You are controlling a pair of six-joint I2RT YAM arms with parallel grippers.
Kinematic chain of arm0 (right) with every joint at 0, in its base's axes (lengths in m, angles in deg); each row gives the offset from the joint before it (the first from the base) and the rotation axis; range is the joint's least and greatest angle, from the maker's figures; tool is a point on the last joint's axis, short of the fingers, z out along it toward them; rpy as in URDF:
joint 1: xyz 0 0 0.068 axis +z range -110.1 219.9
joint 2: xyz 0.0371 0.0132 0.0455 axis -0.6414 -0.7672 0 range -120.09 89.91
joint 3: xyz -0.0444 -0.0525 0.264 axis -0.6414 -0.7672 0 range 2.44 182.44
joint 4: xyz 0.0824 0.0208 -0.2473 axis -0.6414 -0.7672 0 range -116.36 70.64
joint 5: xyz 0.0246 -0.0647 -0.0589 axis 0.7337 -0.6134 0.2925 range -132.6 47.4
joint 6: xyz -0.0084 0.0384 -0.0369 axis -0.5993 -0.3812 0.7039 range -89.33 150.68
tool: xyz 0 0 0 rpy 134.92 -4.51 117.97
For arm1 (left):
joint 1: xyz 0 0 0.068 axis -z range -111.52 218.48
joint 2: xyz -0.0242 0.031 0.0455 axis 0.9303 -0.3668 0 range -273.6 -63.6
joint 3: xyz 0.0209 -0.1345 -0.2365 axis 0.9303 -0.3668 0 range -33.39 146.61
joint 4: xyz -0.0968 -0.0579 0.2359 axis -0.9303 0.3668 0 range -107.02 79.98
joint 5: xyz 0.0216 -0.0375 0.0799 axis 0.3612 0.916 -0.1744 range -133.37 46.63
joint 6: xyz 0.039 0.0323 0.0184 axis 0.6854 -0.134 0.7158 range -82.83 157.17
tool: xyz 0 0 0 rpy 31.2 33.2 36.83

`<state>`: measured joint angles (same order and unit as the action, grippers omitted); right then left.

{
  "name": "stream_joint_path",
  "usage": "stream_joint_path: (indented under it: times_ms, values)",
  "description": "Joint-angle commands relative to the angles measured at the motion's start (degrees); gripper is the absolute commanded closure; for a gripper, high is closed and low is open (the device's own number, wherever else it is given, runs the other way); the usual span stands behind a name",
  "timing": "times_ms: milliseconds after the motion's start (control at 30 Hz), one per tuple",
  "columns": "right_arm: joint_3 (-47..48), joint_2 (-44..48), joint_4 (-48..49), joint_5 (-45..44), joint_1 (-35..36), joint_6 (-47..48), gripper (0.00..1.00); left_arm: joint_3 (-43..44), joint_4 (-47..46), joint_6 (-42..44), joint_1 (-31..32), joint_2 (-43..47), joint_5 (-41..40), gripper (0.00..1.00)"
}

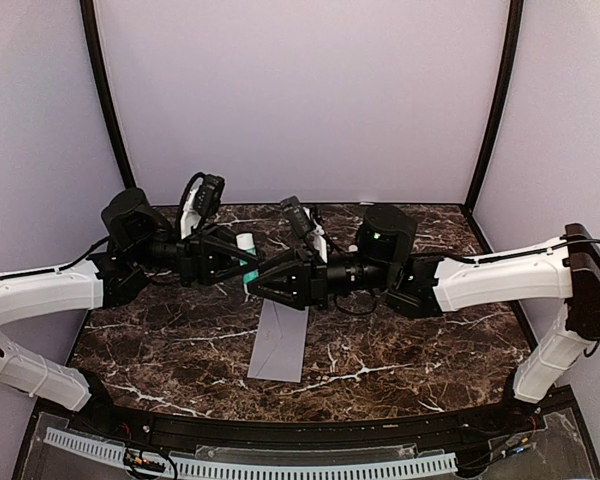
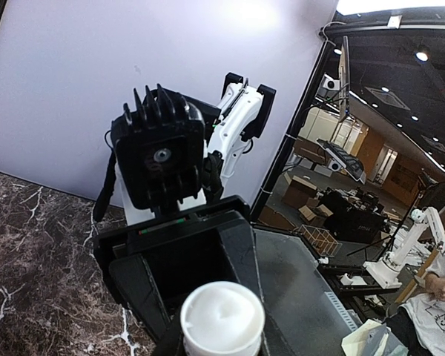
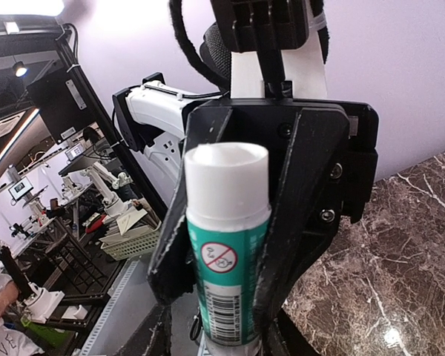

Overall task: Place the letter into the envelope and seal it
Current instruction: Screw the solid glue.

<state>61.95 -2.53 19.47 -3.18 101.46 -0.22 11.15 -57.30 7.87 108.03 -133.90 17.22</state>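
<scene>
The grey envelope [image 1: 278, 342] lies flat on the marble table [image 1: 410, 350], just in front of both grippers. The letter shows in no view. A glue stick [image 1: 246, 248] with a white cap and teal label is held upright above the table by my left gripper [image 1: 236, 262], which is shut on it. My right gripper [image 1: 260, 276] faces the left one from the right. In the right wrist view its fingers [image 3: 157, 335] flank the lower body of the glue stick [image 3: 227, 245]; whether they touch it I cannot tell. The left wrist view shows the stick's white end [image 2: 222, 317].
Both arms stretch inward and meet over the table's middle, above the envelope's far end. Black frame posts [image 1: 105, 95] stand at the back corners before a plain wall. A perforated rail [image 1: 280, 468] runs along the near edge.
</scene>
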Motion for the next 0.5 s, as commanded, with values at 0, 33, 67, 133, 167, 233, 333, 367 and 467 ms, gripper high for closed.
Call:
stream_joint_path:
  times_ms: [0,33,67,133,167,233,333,367,467]
  values:
    - [1.47,-1.09,2.84,1.73,0.58,-0.62,0.62,1.16,-0.07,1.07,0.21,0.25,-0.27,1.0]
    - [1.41,-1.24,2.77,1.72,0.55,-0.6,0.62,1.21,-0.03,1.12,0.19,0.34,-0.24,1.0]
    - [1.45,-1.39,2.55,1.71,0.57,-0.57,0.62,1.25,0.12,1.27,0.22,0.34,-0.29,1.0]
    - [1.41,-1.74,2.32,1.71,0.51,-0.64,0.62,1.26,0.44,1.53,0.23,0.46,-0.36,1.0]
    - [1.4,-1.89,2.31,1.71,0.5,-0.68,0.62,1.3,0.53,1.61,0.25,0.5,-0.42,1.0]
    - [1.4,-1.98,2.35,1.8,0.56,-0.81,0.64,1.34,0.73,1.77,0.22,0.55,-0.56,1.0]
    - [1.37,-2.04,2.36,1.8,0.52,-0.84,0.69,1.35,0.8,1.79,0.23,0.48,-0.46,1.0]
    - [1.4,-2.04,2.24,1.76,0.52,-0.85,0.71,1.39,0.81,1.79,0.23,0.44,-0.41,1.0]
    - [1.59,-2.17,1.83,1.58,0.52,-0.76,0.81,1.39,0.93,1.83,0.26,0.51,-0.53,1.0]
